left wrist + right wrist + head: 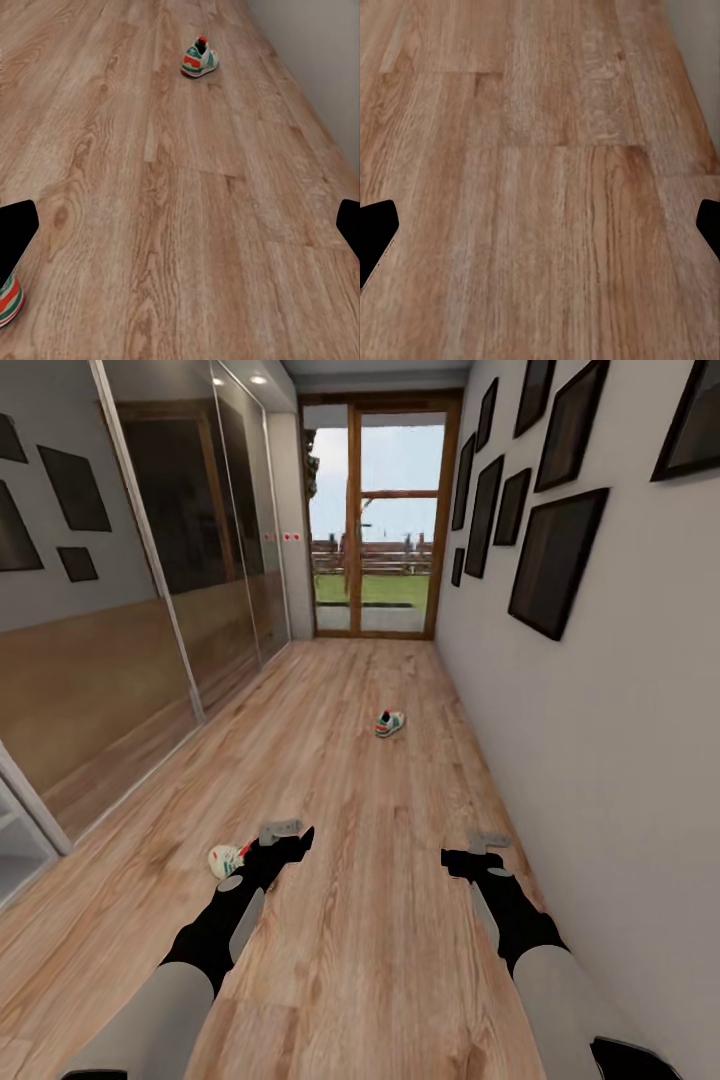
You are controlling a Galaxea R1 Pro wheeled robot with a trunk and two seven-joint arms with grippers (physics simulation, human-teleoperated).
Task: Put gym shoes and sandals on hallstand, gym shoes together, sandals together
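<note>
One cream-white gym shoe (390,723) with green stripes and red-orange accents lies on the wood floor (350,920) mid-corridor, well ahead of both arms; the left wrist view shows this far gym shoe (199,60) too. The second gym shoe (225,860) lies just left of my left gripper (282,827), and its edge (9,298) shows beside one finger. My left gripper (180,229) is open and holds nothing. My right gripper (488,842) hangs open over bare floor (547,187). The sandals are out of view.
Mirrored sliding doors (150,610) line the left wall. A framed-picture wall (600,710) runs close on the right. A glass door (375,530) closes the far end. A pale white unit's corner (15,840) shows at the lower left edge.
</note>
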